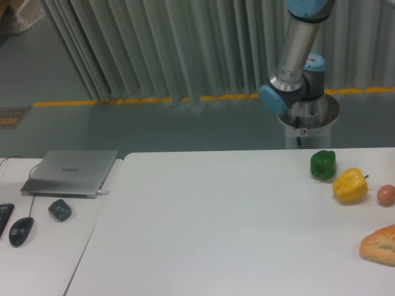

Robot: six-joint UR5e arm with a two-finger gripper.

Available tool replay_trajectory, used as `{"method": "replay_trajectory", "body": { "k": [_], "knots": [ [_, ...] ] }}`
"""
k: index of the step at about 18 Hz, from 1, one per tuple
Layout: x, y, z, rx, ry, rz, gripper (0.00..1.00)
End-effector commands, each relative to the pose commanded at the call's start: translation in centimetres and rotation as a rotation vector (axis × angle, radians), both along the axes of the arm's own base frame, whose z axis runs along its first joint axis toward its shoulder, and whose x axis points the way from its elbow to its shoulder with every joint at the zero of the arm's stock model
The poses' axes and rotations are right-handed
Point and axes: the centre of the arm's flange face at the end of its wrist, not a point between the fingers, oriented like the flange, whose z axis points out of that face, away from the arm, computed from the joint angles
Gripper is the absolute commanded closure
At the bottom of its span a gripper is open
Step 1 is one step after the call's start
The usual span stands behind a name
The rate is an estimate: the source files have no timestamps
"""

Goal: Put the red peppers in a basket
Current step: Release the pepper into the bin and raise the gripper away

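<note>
The red peppers are out of view, and no basket shows in the camera view. Only the arm's lower links (pixel 295 55) rise from the silver base (pixel 307 120) behind the table; the gripper is outside the picture. On the white table (pixel 216 222) at the right stand a green pepper (pixel 323 164) and a yellow pepper (pixel 349 185).
A small round reddish-brown fruit (pixel 386 195) and a bread loaf (pixel 379 245) lie at the right edge. On the left desk sit a closed laptop (pixel 71 172), a dark grey lump (pixel 60 209) and a mouse (pixel 20 231).
</note>
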Motion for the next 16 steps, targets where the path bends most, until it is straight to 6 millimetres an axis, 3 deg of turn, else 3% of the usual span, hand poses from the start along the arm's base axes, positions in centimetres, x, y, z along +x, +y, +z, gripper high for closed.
{"method": "replay_trajectory", "body": {
  "k": [1,9,13,16],
  "knots": [
    [0.1,0.2,0.0,0.004,0.0,0.012,0.0],
    [0.4,1.0,0.7,0.031,0.007,0.055,0.0],
    [4.4,6.6,2.8,0.051,0.031,0.167,0.0],
    [7.6,11.6,3.0,0.065,0.031,0.246,0.0]
  ]
}}
